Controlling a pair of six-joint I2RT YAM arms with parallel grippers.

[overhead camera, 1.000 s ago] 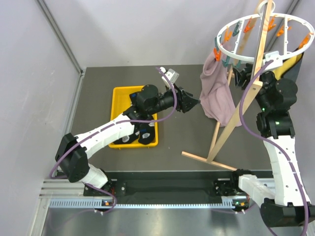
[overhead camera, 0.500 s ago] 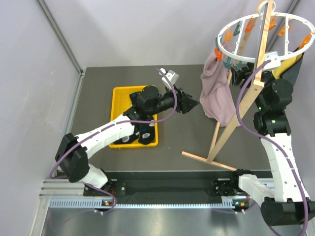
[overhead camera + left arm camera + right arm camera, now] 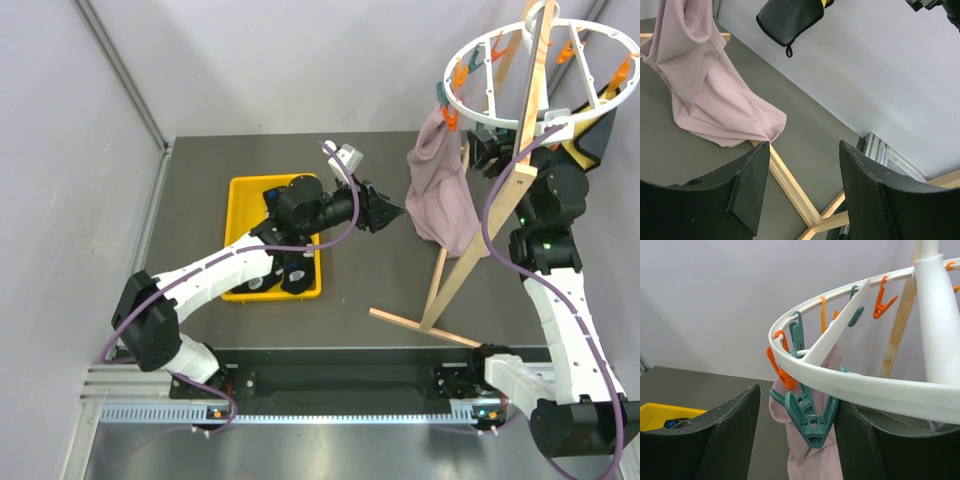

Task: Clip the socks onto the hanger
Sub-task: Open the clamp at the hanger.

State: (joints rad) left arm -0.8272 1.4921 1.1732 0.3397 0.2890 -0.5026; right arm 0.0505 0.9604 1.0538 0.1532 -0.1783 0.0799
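The socks (image 3: 283,272), black with grey and white patches, lie in the yellow tray (image 3: 238,186) at the left. The hanger (image 3: 470,104), a white ring with orange and teal clips on a wooden frame, stands at the right. My left gripper (image 3: 392,212) is open and empty, raised between the tray and the hanger, facing the frame's base (image 3: 790,184). My right gripper (image 3: 478,152) is open just under the ring's left rim (image 3: 855,386). A teal clip (image 3: 811,421) hangs between its fingers, close to the right finger (image 3: 860,440); I cannot tell if they touch.
A pink-mauve cloth (image 3: 440,195) hangs from a clip on the ring's left side, its hem on the table (image 3: 730,125). A black and yellow bag (image 3: 790,17) hangs at the ring's far side. The frame's crossed wooden feet (image 3: 425,328) lie on the table.
My right arm has shifted slightly at the ring's rim, and the ring has turned slightly. My left arm has not moved.
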